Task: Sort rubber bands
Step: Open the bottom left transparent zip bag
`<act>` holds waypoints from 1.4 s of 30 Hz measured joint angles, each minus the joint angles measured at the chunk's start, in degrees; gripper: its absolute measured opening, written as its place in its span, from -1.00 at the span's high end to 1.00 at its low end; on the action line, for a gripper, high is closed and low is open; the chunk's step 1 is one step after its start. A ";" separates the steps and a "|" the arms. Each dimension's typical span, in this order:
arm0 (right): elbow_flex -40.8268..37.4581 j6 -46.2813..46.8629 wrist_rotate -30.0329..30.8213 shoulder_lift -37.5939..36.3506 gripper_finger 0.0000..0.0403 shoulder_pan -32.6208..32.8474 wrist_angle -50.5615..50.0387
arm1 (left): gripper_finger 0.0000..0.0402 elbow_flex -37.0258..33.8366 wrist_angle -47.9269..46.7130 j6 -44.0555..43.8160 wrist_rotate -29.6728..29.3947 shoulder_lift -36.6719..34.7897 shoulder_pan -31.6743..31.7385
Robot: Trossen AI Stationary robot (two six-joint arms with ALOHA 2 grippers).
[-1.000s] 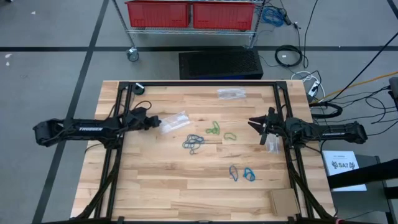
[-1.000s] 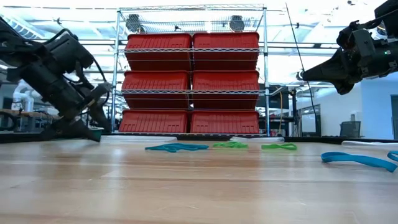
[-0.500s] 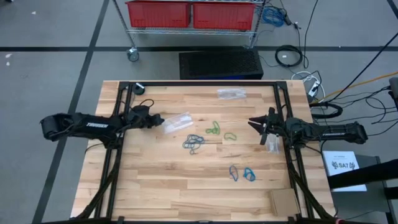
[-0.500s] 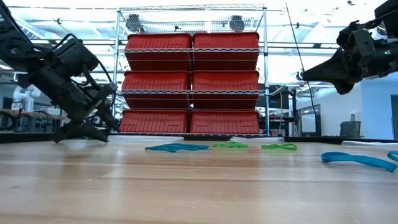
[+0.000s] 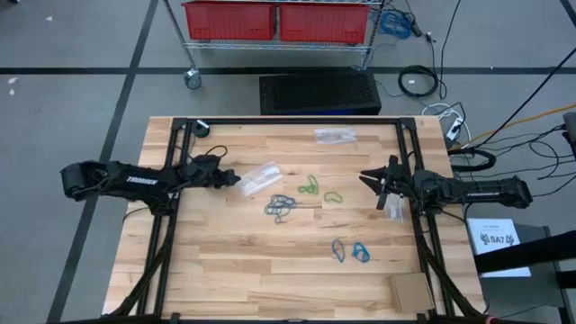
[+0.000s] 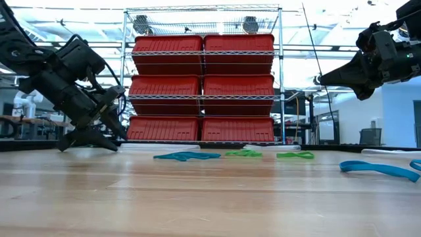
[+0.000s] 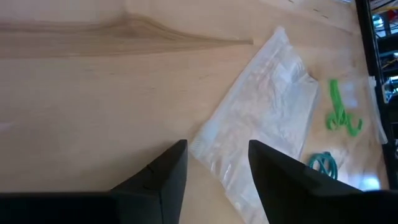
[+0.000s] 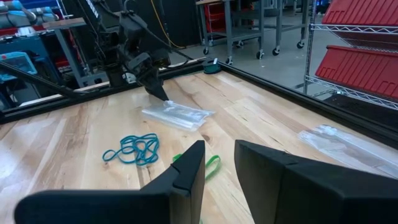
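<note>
Rubber bands (image 5: 286, 207) look tiny: thin green, bright blue and dark loops scattered mid-table. Left gripper (image 7: 216, 163) is spread open at a clear bag (image 7: 264, 118); right gripper's (image 5: 364, 177) fingers sit slightly apart, empty.

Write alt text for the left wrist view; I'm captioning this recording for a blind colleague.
The left gripper, fingers open, hangs low over the corner of a clear plastic bag lying flat on the wooden table. Beyond the bag lie a green rubber band and part of a dark blue-green tangle of bands.
</note>
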 joint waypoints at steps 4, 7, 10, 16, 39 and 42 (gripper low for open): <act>0.00 0.00 0.00 0.00 0.59 0.02 0.00 | 0.35 0.00 0.10 1.65 -2.57 0.23 -1.22; 0.00 -0.01 -0.01 0.00 0.59 0.00 0.00 | 0.60 0.00 -0.10 4.38 -4.98 0.35 -2.95; 0.00 0.00 -0.02 0.00 0.59 0.00 0.00 | 0.89 -0.33 -0.91 9.41 -9.34 0.62 -4.47; 0.00 -0.01 -0.02 0.00 0.59 0.01 -0.02 | 0.98 -0.69 -0.24 13.05 -10.69 0.53 -4.85; 0.00 0.22 -0.26 0.00 0.59 0.01 -0.02 | 0.23 0.76 -0.49 -7.97 -3.78 -0.87 -7.03; -0.01 0.22 -0.26 0.00 0.59 0.00 -0.02 | 0.14 0.86 0.08 -8.32 -4.17 0.28 -7.01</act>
